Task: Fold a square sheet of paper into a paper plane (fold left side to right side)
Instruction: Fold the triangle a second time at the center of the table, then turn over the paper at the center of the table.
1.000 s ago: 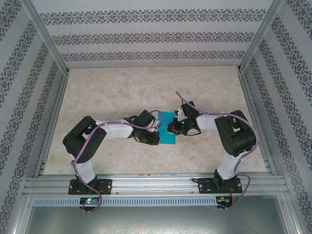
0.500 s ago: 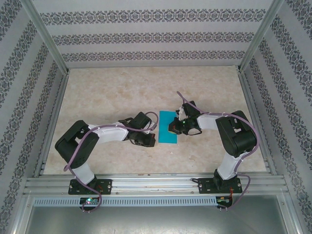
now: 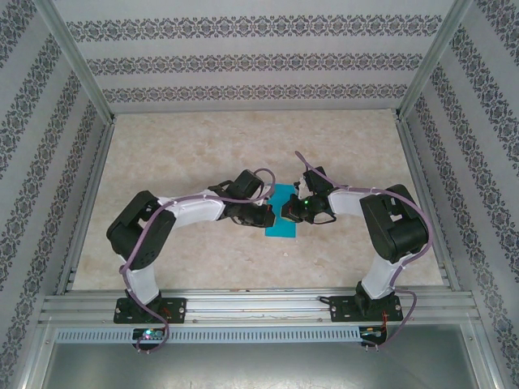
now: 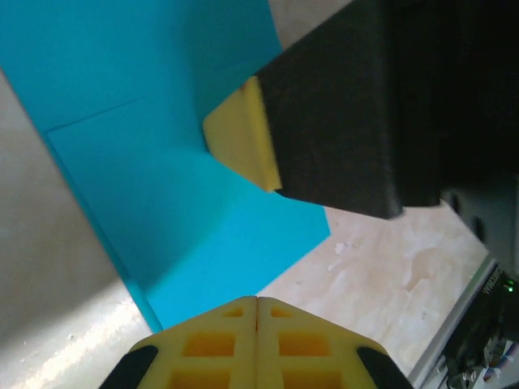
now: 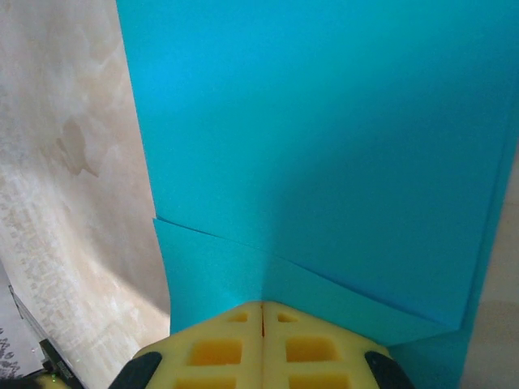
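Both arms were bent inward, wrists low. Left gripper point(image 3: 264, 215) jaws were pressed together, thin turquoise-blue square paper sheet point(image 3: 280, 229) just ahead. Right gripper point(image 3: 284, 212) jaws likewise, sheet beneath tips.

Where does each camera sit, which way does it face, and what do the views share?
Top external: above and behind the robot, looking down on the table; both arms show, left claw and right claw at the blue sheet of paper.
Left wrist: on the left arm, looking past its shut fingertips at the paper; the right claw's yellow pad shows over it.
Right wrist: on the right arm, looking past its shut fingertips across the folded paper.
Shared: all three see the paper and table.
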